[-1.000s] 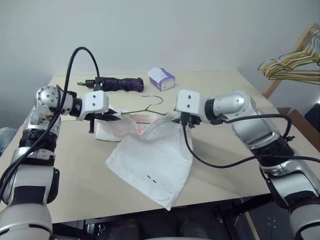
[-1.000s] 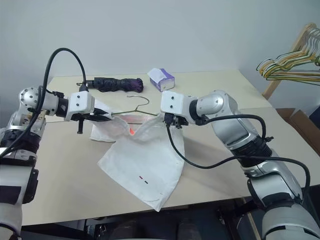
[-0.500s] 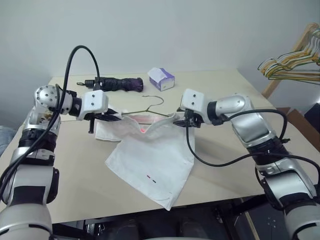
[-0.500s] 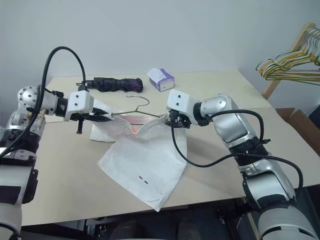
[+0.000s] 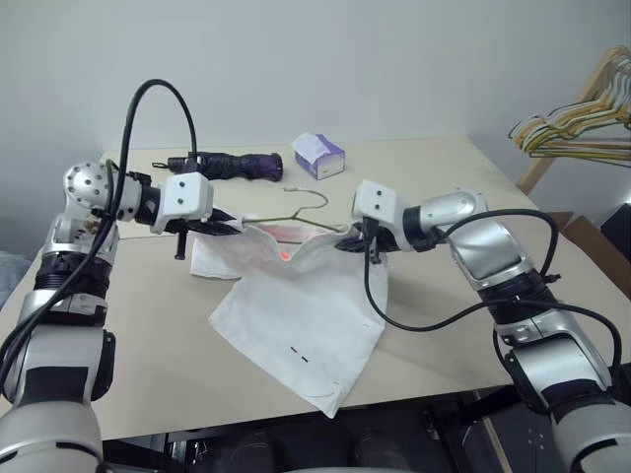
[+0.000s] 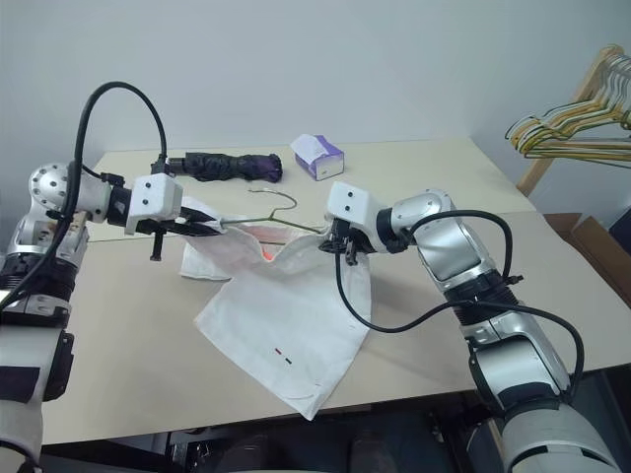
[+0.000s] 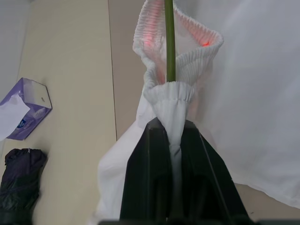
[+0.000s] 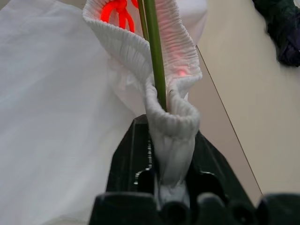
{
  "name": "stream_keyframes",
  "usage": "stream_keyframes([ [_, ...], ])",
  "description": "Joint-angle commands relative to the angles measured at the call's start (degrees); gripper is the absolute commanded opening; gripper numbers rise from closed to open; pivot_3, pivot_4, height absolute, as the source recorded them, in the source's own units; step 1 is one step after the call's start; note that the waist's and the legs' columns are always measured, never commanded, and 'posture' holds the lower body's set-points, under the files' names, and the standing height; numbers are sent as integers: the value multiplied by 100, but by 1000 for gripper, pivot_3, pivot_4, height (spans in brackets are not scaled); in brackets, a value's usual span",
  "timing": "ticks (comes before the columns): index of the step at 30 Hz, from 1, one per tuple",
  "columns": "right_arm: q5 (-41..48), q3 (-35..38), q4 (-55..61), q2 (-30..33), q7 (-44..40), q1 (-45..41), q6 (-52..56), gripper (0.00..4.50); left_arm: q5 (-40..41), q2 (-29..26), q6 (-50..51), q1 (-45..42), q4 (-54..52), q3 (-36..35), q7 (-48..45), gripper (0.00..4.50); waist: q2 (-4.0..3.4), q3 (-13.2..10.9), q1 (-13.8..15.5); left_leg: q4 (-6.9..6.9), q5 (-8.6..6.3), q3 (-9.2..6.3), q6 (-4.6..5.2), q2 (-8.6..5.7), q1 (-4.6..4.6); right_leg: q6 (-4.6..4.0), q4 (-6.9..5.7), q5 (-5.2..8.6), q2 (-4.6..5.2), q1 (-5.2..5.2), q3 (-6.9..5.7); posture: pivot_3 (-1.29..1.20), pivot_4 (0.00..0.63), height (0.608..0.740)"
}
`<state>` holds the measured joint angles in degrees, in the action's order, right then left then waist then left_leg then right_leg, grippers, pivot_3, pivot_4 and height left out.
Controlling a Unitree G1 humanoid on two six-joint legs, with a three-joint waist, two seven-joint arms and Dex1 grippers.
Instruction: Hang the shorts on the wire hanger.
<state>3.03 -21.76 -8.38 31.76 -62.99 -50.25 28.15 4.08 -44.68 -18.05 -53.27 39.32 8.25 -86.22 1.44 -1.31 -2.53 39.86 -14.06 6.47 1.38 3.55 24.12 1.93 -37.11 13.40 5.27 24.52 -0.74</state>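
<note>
The white shorts [image 5: 296,325] hang by their gathered waistband between my two grippers, and their lower part lies on the table [image 5: 148,345]. The wire hanger [image 5: 311,202] runs inside the waistband, its hook sticking up behind the cloth. My left gripper [image 5: 232,225] is shut on the waistband's left end, where the green wire [image 7: 169,42] comes out of the bunched cloth [image 7: 168,101]. My right gripper [image 5: 355,239] is shut on the right end, with cloth [image 8: 171,126] pinched between its fingers beside the wire [image 8: 153,51].
A folded dark purple umbrella [image 5: 232,165] and a white-purple tissue box [image 5: 318,155] lie at the back of the table. A bunch of yellow, green and white hangers [image 5: 577,123] hangs on a wooden rack at the far right, off the table.
My right gripper has shut on the right end of the waistband and its wrist has rolled. The left gripper keeps its hold in about the same place.
</note>
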Motion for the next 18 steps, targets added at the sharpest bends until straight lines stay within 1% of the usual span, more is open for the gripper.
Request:
stream_keyframes([
  [1, -28, 170, 74, 15, 64, -91, -10, 18, 152, -32, 43, -126, -5, -188, 6, 1254, 0, 0, -3, 0, 0, 0, 0, 0, 0, 0, 0, 0, 0, 0, 0, -13, 0, 740],
  [8, 24, 324, 290, 53, 240, 47, 296, 18, 151, 152, -147, -362, 448, -238, 119, 3647, 0, 0, -4, 2, 0, 0, 0, -1, 1, 0, 1, 0, 1, 0, -1, -43, 0, 740],
  [10, 56, 383, 391, 89, 297, 119, 407, 18, 182, 177, -210, -424, 521, -280, 138, 4280, 0, 0, -8, 2, 0, 0, 0, -1, 2, 0, 2, 0, 1, 0, -2, -50, 0, 740],
  [11, 72, 425, 457, 112, 347, 172, 515, 18, 199, 181, -244, -472, 571, -334, 219, 4498, 0, 0, -12, 1, 0, 0, 0, -1, 2, 0, 2, 0, 1, 0, -1, -58, 0, 740],
  [13, 108, 514, 645, 205, 409, 335, 710, 18, 287, 169, -229, -578, 666, -514, 420, 4500, 0, 0, -26, 1, 0, 0, 0, -1, 2, 0, 2, 0, 1, 0, -1, -73, 0, 740],
  [16, 203, 806, 1078, 376, 654, 659, 1355, 18, 488, 125, -84, -669, 765, -882, 758, 4500, 0, 0, -41, 2, 0, -1, 0, 0, 2, 0, 2, 0, 1, 0, -2, -93, 0, 740],
  [18, 219, 1115, 1440, 488, 968, 891, 2059, 18, 673, 160, 43, -602, 729, -1125, 944, 4500, 0, 0, -60, 2, 0, -1, 0, -1, 2, 0, 2, 0, 3, 0, -1, -119, 0, 740],
])
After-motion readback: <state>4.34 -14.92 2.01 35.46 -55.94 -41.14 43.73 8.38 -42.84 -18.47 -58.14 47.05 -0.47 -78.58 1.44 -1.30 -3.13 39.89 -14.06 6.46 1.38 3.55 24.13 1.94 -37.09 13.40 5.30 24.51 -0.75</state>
